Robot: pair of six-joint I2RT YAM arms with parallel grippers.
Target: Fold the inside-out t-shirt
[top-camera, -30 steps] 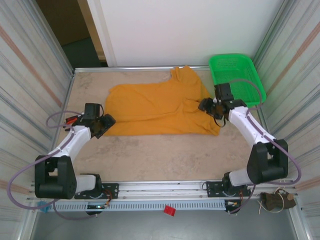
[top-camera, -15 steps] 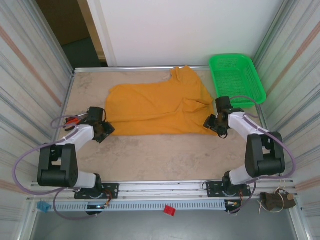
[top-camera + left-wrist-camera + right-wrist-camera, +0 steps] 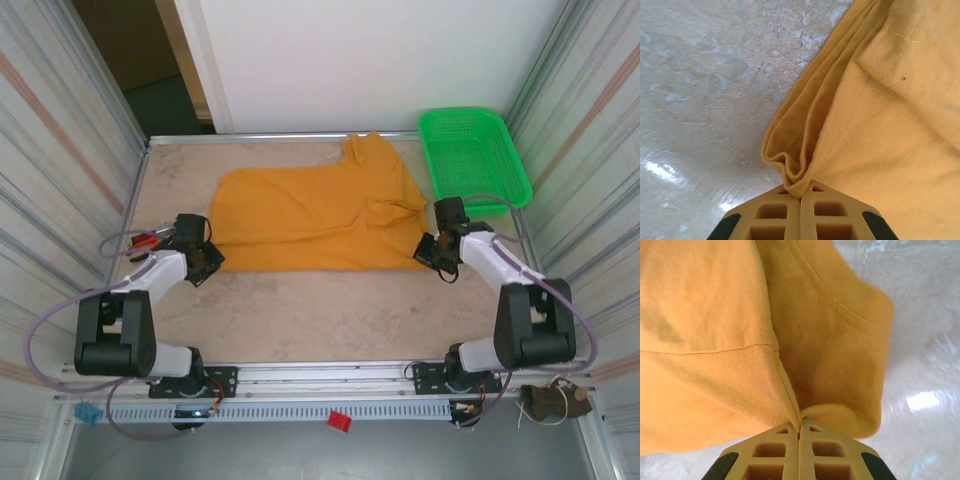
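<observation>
- A second ago both claws were apart; now they've snapped together on cloth.
- The left claw [image 3: 208, 260] is pinching the t-shirt [image 3: 320, 215] at its near-left corner, and the right claw [image 3: 430, 250] has the near-right corner.
- The t-shirt lies spread out on the far half of the surface [image 3: 320, 310], next to the green basket [image 3: 470, 150].
- Grab looks done, so I'd guess the next move is lifting that near edge over.

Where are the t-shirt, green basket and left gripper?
t-shirt [image 3: 310, 215]: top view, middle of its spread body.
green basket [image 3: 468, 150]: top view, bare mesh floor.
left gripper [image 3: 800, 200]: left wrist view, shut fingertips pinching the shirt's edge.
</observation>
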